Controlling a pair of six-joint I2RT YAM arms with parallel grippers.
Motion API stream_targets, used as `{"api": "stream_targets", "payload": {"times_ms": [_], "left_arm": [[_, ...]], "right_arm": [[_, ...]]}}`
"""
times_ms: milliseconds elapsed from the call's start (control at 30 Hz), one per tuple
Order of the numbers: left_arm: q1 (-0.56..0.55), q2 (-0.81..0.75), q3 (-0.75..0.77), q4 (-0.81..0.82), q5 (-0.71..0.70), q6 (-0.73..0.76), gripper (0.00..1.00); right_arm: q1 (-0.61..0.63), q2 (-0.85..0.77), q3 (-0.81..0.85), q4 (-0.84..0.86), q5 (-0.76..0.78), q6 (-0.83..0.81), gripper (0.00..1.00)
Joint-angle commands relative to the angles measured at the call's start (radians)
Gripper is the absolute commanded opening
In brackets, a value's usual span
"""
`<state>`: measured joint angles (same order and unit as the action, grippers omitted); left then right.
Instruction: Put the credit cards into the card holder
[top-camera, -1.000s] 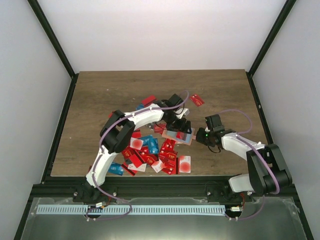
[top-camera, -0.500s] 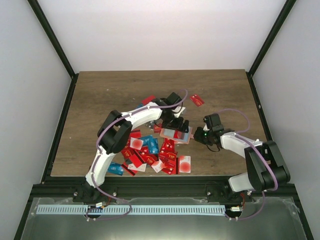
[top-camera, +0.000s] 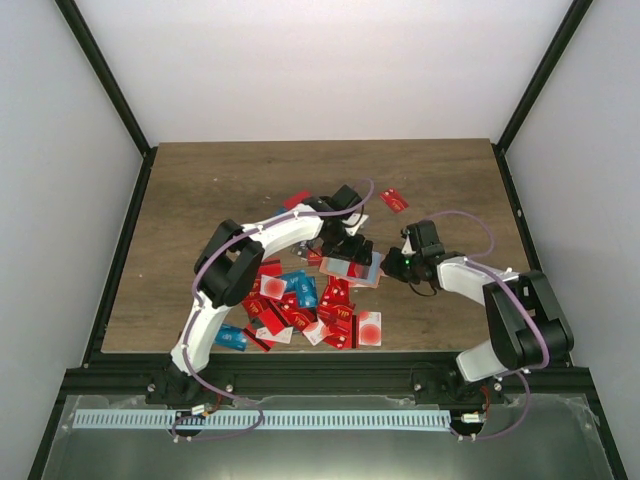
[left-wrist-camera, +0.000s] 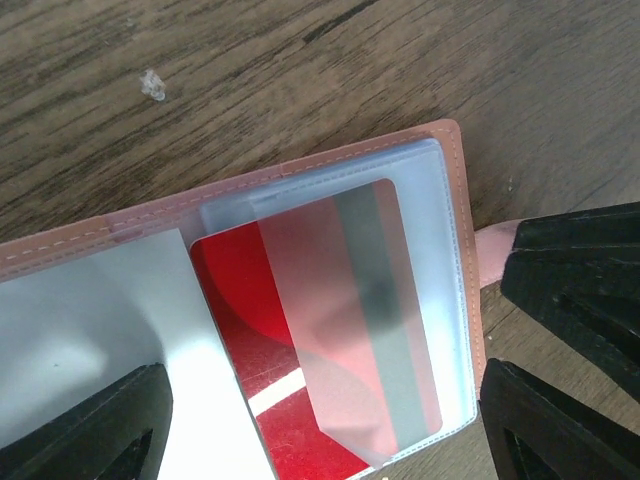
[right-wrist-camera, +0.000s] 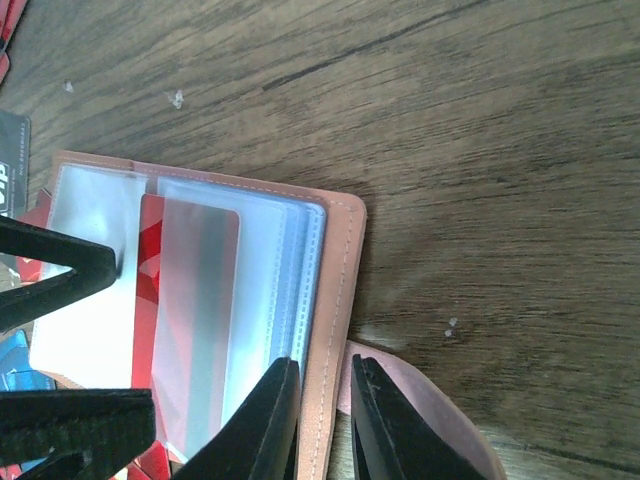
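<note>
The card holder (top-camera: 352, 268) lies open on the wood beside the pile, tan leather cover (left-wrist-camera: 456, 200) with clear sleeves. A red credit card (left-wrist-camera: 300, 330) with a dark stripe sits partly inside a sleeve (right-wrist-camera: 190, 300). My left gripper (left-wrist-camera: 320, 400) hovers right above it, open, one finger on each side of the card (top-camera: 352, 248). My right gripper (right-wrist-camera: 322, 375) is closing on the holder's leather edge (right-wrist-camera: 340, 260) from the right (top-camera: 392, 266). Many more credit cards (top-camera: 300, 300), red, blue and white, lie heaped to the left of the holder.
A lone red card (top-camera: 394, 200) lies behind the grippers, and a few more (top-camera: 296, 200) behind the left arm. A pink strap (right-wrist-camera: 440, 400) sticks out from the holder's right side. Black frame rails (top-camera: 120, 240) border the table.
My right gripper has edged left and a little farther back, still at the holder's edge. The left gripper stays over the holder, shifted slightly left.
</note>
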<state>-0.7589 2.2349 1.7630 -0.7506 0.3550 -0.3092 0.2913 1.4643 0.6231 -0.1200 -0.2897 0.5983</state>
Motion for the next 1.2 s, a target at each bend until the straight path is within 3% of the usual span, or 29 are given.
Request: {"api": "stream_targets", "payload": {"times_ms": [0, 233, 767, 1167], "left_arm": [[-0.001, -0.024, -0.020, 0.006, 0.034, 0.000, 0.85], [-0.012, -0.007, -0.022, 0.009, 0.049, -0.004, 0.79], [-0.049, 0.013, 0.009, 0.044, 0.122, -0.033, 0.76], [-0.048, -0.088, -0.049, 0.039, 0.029, -0.023, 0.73]], "right_arm": [[0.003, 0.025, 0.024, 0.027, -0.021, -0.009, 0.16], [0.003, 0.076, 0.024, 0.054, -0.042, -0.007, 0.14], [0.002, 0.098, 0.028, 0.064, -0.045, -0.006, 0.13], [0.001, 0.016, 0.045, -0.002, -0.024, -0.038, 0.14]]}}
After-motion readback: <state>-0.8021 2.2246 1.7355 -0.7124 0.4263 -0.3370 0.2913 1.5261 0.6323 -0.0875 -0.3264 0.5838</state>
